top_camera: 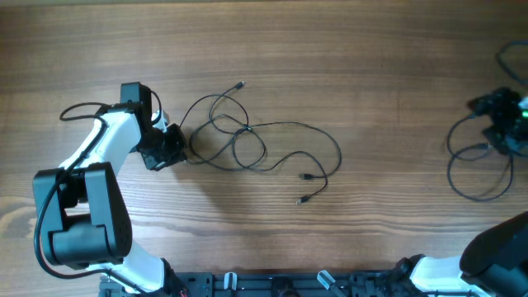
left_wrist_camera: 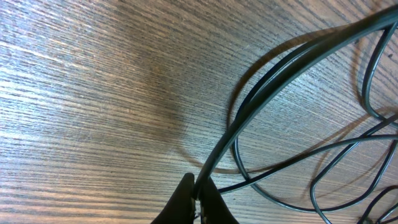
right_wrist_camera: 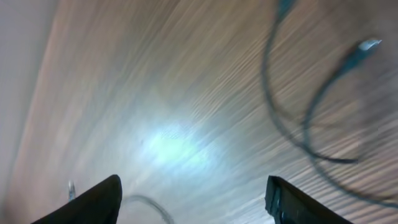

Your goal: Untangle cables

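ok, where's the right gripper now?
Overhead view, far right edge of the table: right gripper open beside a loose cable loop, away from the tangle the left gripper holds.

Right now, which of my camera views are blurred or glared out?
Right wrist: motion-blurred, white glare on the table, cables smeared. Left wrist: sharp, the close cable casting a soft shadow. Overhead: crisp except the motion-blurred right gripper, evenly lit.

a wooden table [top_camera: 388,58] fills every view, its top warm mid-brown with fine grain running left to right in the overhead view. soft light leaves a pale bluish glare patch [right_wrist_camera: 174,149] on the wood in the right wrist view, where a blurred grey strip [right_wrist_camera: 18,74] lies past the table's edge, floor or wall unclear
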You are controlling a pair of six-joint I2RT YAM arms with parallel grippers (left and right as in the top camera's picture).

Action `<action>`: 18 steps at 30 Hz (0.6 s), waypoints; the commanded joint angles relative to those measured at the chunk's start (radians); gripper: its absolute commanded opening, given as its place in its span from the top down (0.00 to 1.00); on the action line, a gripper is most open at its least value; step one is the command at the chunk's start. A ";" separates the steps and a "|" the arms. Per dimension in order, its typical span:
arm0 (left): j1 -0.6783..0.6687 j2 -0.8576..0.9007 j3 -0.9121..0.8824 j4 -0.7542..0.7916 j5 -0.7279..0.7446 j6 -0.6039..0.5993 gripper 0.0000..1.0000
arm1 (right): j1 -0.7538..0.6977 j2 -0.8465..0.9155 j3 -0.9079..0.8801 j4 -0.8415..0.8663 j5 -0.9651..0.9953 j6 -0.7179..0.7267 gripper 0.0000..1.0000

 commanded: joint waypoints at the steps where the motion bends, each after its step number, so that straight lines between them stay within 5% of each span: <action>1: -0.005 -0.008 -0.003 0.000 0.018 -0.005 0.96 | 0.098 0.007 0.020 -0.044 -0.034 -0.099 0.23; 12: -0.005 -0.008 -0.003 0.022 0.086 -0.005 0.96 | 0.365 0.007 0.020 -0.140 0.160 -0.100 0.32; 18: -0.012 -0.008 -0.003 0.021 0.085 -0.005 0.96 | 0.397 0.008 0.020 -0.167 0.476 0.020 0.34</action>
